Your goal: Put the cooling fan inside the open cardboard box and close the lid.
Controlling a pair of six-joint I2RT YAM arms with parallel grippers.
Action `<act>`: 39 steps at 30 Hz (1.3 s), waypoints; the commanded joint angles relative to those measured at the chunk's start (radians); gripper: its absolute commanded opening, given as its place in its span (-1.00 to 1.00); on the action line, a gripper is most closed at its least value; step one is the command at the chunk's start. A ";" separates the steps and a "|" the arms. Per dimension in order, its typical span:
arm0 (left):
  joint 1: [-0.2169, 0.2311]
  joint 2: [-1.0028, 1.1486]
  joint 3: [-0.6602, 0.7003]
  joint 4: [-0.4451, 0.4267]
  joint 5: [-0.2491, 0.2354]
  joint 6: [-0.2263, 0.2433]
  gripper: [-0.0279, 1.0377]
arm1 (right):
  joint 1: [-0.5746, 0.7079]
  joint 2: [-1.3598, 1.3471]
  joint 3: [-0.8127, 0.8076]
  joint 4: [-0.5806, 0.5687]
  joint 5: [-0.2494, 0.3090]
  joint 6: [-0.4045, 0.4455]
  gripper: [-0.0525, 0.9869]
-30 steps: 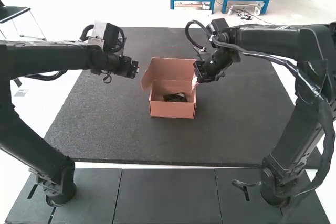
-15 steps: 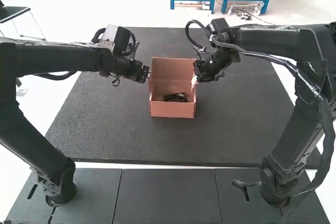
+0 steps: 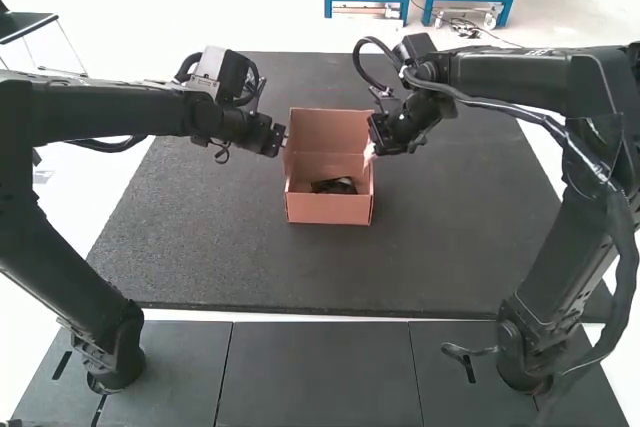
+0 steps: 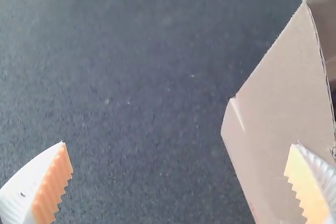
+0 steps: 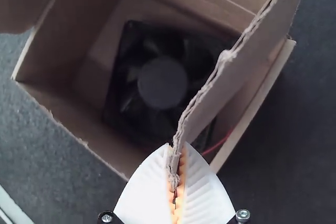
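A brown cardboard box (image 3: 328,205) sits open in the middle of a dark mat (image 3: 200,237). A black fan (image 5: 157,85) lies flat on the floor of the box, with a thin red wire (image 5: 214,149) beside it. The far lid panel (image 3: 330,129) stands upright.

The right claw (image 5: 176,174) is closed tight on the top edge of the box's right flap (image 5: 236,72). The cardboard is pinched between its white ribbed fingers (image 5: 202,192), and the flap stands raised above the box.

The left claw (image 4: 178,171) is spread wide and holds nothing. It hovers at the box's left flap (image 4: 278,124). One orange pad (image 4: 304,192) is just beside the flap's outer face, and the other pad (image 4: 50,187) is over bare mat. Whether the first pad touches the flap cannot be told.
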 commanded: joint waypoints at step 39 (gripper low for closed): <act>-0.012 0.006 0.032 -0.011 0.032 0.002 0.86 | -0.033 -0.014 0.068 0.076 0.008 0.023 -0.85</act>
